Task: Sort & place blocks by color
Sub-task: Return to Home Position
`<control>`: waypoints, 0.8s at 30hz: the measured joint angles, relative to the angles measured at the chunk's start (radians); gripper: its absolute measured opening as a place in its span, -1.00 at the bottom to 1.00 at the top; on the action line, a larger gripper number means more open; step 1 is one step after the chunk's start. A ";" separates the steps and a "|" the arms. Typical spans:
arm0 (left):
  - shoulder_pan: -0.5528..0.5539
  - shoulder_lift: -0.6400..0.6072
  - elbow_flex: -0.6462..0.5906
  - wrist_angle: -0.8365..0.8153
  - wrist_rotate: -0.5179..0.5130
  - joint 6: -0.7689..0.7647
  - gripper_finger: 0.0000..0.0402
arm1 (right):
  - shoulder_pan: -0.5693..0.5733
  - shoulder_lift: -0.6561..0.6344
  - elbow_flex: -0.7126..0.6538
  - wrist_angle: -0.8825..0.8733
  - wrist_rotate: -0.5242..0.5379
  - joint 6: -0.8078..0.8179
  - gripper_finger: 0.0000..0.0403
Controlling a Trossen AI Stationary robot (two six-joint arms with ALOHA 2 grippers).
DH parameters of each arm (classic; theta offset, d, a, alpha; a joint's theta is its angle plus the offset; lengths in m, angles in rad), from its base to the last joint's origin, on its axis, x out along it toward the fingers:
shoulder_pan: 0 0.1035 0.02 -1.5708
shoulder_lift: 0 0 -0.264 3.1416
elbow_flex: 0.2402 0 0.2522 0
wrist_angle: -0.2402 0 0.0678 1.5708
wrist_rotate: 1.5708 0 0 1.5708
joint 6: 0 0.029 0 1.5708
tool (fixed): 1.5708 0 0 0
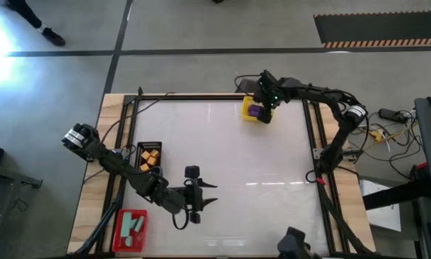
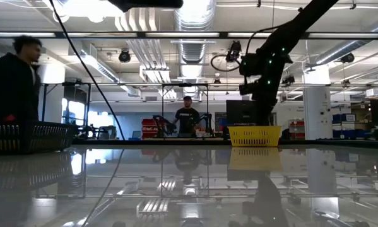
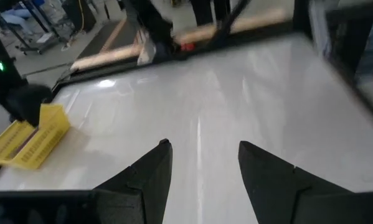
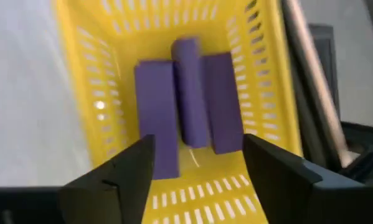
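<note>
Right gripper (image 4: 198,148), spread wide and empty, hangs over the yellow slotted plastic tray (image 4: 264,74) by the far edge of the worktop (image 1: 222,144). Three purple bars (image 4: 192,93) lie inside it. Left gripper (image 3: 202,149), also spread, hovers over the bare worktop, near the black tray (image 1: 150,144) of orange cubes (image 1: 151,158).

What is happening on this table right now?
The sorting looks finished. The right gripper hangs open and empty over the yellow tray, which holds three purple bars. The black tray holds orange cubes, the red tray mint bars. The left gripper is open over bare table, holding nothing.
</note>
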 joint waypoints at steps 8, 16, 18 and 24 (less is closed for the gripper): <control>-0.002 -0.148 -0.074 -0.172 0.000 0.032 -0.16 | 0.052 -0.207 -0.102 0.088 -0.190 0.133 0.15; 0.034 -0.403 -0.408 0.051 -0.001 0.039 -0.16 | 0.290 -0.497 -0.462 0.602 -0.260 0.260 0.02; 0.052 -0.466 -0.496 0.100 0.000 0.033 -0.19 | 0.361 -0.553 -0.552 0.727 -0.261 0.271 0.00; 0.113 -0.672 -0.687 0.147 0.000 -0.039 -0.38 | 0.509 -0.688 -0.763 1.054 -0.261 0.261 -0.01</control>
